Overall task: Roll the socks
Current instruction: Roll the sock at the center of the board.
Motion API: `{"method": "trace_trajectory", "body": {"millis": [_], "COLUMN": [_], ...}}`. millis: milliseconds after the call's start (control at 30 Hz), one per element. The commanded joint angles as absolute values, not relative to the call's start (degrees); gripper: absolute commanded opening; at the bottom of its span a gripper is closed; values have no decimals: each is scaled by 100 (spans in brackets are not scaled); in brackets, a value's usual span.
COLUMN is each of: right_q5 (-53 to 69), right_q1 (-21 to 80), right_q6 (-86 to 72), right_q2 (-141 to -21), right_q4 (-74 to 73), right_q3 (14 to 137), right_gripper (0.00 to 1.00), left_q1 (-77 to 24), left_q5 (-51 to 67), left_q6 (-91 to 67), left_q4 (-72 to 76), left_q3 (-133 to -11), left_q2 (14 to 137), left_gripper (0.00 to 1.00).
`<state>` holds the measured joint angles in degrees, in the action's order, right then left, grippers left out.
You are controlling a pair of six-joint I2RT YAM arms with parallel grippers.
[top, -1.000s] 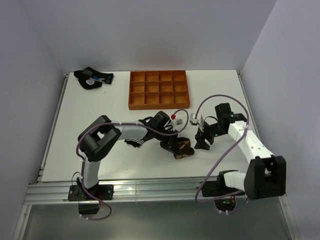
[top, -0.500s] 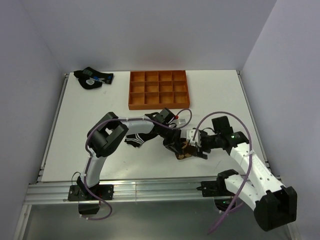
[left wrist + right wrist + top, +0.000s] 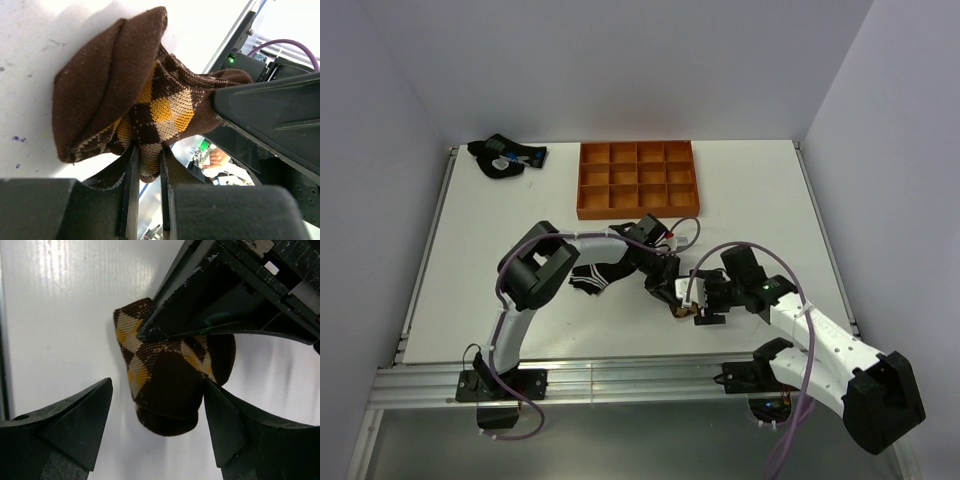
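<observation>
Arms (image 3: 595, 248) reach inward: left gripper (image 3: 148, 156) pinches argyle sock (image 3: 115, 85), right gripper (image 3: 157, 385) spread wide around it.

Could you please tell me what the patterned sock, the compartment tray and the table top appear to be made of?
The patterned sock looks like knitted fabric, matte, with visible stitch rows. The compartment tray is probably plastic: uniform matte orange, thin dividers. The table top is a white semi-gloss sheet, perhaps plastic or laminate; fine ribbed lines catch the light.
</observation>
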<state>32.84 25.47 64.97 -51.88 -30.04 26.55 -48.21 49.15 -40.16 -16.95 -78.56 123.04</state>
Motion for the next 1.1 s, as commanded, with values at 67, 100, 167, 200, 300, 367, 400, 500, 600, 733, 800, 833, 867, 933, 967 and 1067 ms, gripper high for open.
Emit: {"method": "trace_trajectory", "body": {"millis": [67,100,167,200,300,367,400,500,600,733,800,833,867,933,967,1067], "right_q5": [3041,3050,3024,3006,2971,2997,3041,3085,3216,3366,3436,3463,3541,3612,3638,3621], "right_q1": [2733,2742,2795,2830,2883,2883,2883,2883,2883,2848,2787,2760,2742,2646,2611,2540], "right_q6": [6434,6425,6390,6372,6346,6319,6276,6196,6126,5985,5977,6020,6038,6091,6100,6108], "right_q2": [-5651,-5712,-5906,-5976,-6240,-6442,-6495,-6732,-7083,-7496,-7654,-7864,-7971,-8305,-8401,-8744], "right_q4": [-2382,-2304,-2233,-2154,-2048,-2039,-2056,-2170,-2599,-2944,-3162,-3286,-3392,-3708,-3796,-4043], "right_q3": [2593,2593,2593,2601,2619,2707,2751,2926,3321,3752,3884,4067,4156,4438,4517,4763], "right_gripper": [80,80,80,79,78,76,75,68,56,40,38,35,33,28,27,26], "left_q1": [-4694,-4659,-4614,-4562,-4483,-4439,-4412,-4377,-4377,-4377,-4377,-4377,-4377,-4377,-4386,-4386], "left_q5": [4561,4588,4597,4614,4623,4588,4614,4492,4229,3938,3771,3614,3482,3227,3104,2630], "left_q6": [-3841,-3841,-3832,-3823,-3823,-3814,-3832,-3867,-3911,-4262,-4517,-4596,-4753,-4921,-4965,-5106], "left_q4": [-1881,-1872,-1828,-1819,-1749,-1758,-1714,-1740,-1732,-1346,-1144,-951,-836,-468,-414,-133], "left_q3": [-7734,-7691,-7621,-7603,-7524,-7515,-7506,-7523,-7532,-7278,-7067,-6971,-6804,-6532,-6461,-6180], "left_q2": [12603,12621,12647,12674,12700,12718,12726,12788,12727,12429,12183,12077,11980,11664,11567,11198], "left_gripper": [0,0,0,0,1,1,1,2,6,11,18,19,25,27,30,34]}}
